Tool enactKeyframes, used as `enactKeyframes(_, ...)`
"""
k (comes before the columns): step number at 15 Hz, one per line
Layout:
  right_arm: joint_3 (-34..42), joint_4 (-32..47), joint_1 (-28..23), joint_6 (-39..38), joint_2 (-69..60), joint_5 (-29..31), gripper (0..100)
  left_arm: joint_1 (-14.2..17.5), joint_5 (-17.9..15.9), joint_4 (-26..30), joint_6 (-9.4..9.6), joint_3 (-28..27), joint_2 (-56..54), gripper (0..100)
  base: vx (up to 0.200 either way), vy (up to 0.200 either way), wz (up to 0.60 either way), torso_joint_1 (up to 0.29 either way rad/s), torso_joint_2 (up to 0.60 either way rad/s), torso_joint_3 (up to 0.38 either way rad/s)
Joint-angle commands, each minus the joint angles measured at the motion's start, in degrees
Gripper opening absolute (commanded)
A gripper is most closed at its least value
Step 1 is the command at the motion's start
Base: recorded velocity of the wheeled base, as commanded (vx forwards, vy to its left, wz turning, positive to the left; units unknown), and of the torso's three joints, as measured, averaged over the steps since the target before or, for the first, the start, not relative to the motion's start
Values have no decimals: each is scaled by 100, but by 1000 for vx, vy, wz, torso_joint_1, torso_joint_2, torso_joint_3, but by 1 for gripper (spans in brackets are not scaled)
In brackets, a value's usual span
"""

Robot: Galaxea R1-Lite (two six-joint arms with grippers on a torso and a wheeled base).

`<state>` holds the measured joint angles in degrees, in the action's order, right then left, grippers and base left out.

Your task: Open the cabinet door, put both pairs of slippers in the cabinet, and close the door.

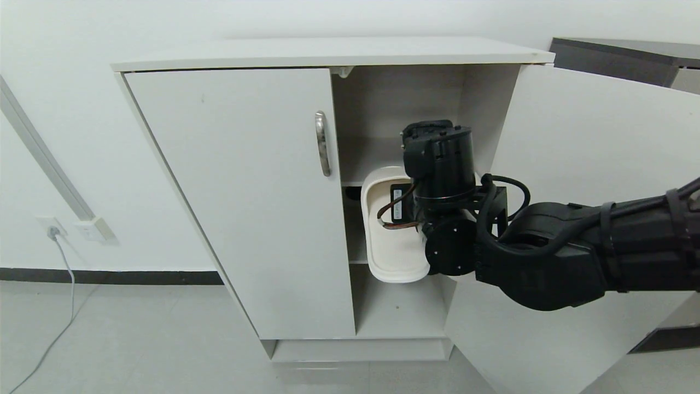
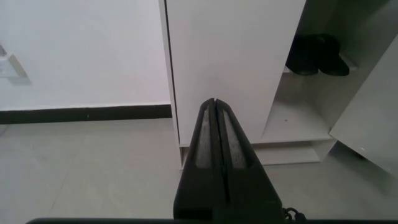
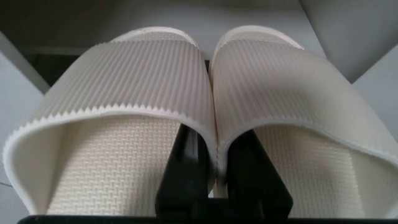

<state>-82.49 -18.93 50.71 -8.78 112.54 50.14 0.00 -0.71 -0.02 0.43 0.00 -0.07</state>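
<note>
A: Where is the pale pair?

B: The cream ribbed foam slippers (image 1: 391, 257) hang soles down in the open right half of the white two-door wooden cabinet (image 1: 328, 52), level with its middle shelves. I cannot tell whether they touch a shelf.

A: And the pincer on them?

B: The right gripper (image 3: 214, 163) is clamped narrowly on the pair. Its black fingers (image 3: 185, 171) pinch the two neighbouring side walls together, so the slippers (image 3: 124, 81) sit pressed side by side, toes pointing into the cabinet.

A: The doors?

B: The left door (image 1: 235, 208) is closed, with its curved metal handle (image 1: 322, 143) near the inner edge. The right door (image 1: 574, 158) is swung wide open, beside the arm.

A: The other pair?

B: The black slippers (image 2: 317, 55) lie inside, on a shelf above the bottom compartment.

A: And the left arm?

B: The left gripper (image 2: 214, 111) hangs low over the grey tiled floor (image 2: 93, 168), pointing at the foot of the closed door. Its fingers are pressed fully together and grasp nothing.
</note>
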Motion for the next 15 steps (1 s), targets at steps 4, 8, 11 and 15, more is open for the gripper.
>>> enactKeyframes(4,49,-14,-9,-19,-22,5,0,0,-8,2,1,0,7,0,0,0,0,0,0,0)
enactKeyframes(8,93,-58,-18,-19,-22,5,0,0,-8,2,10,0,7,0,150,0,0,1,1,4)
enactKeyframes(11,84,-58,-26,-10,-22,5,0,0,-8,2,10,0,7,0,200,0,0,6,2,1)
enactKeyframes(15,93,-67,-18,-19,-22,13,0,0,-8,-6,1,0,7,0,200,0,0,0,2,4)
